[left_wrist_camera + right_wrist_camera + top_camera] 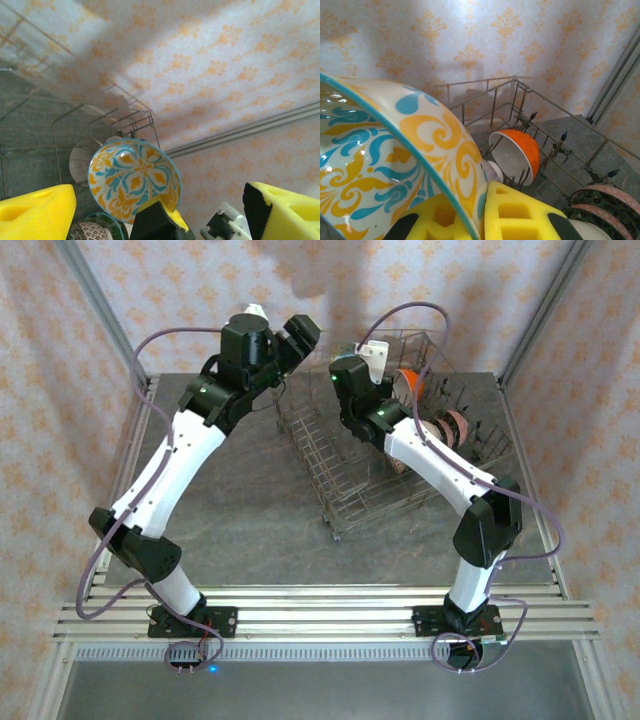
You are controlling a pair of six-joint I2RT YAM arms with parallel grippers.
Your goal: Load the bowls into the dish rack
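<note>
Right claw (482,212): yellow pads pinched onto the rim of the patterned bowl (380,150), one pad inside the wall, one outside, so that bowl hangs from a single edge grip up in the air over the far end of the dish rack (340,470), not yet in a slot. Left claw (160,212): fingers (35,210) spread wide with nothing between them; from its wrist camera I see the same bowl's blue-and-orange inside facing me, apart from both left pads. Handling, my judgement: glazed ceramic, stiff and brittle, slick under foam, with some weight for its size. A one-point rim pinch can let it swing or creep, so I would move slowly and keep it off the wire. The rim is the only sensible hold, since the body looks too wide and round for the pads. Outward: an orange bowl (517,155) stands on edge between tines, pink-rimmed bowls (600,200) sit further along the rack, and a white ribbed bowl (80,160) is racked too. Rack rests on the grey bench (250,520). Chipping risk is glaze against tine tips
</note>
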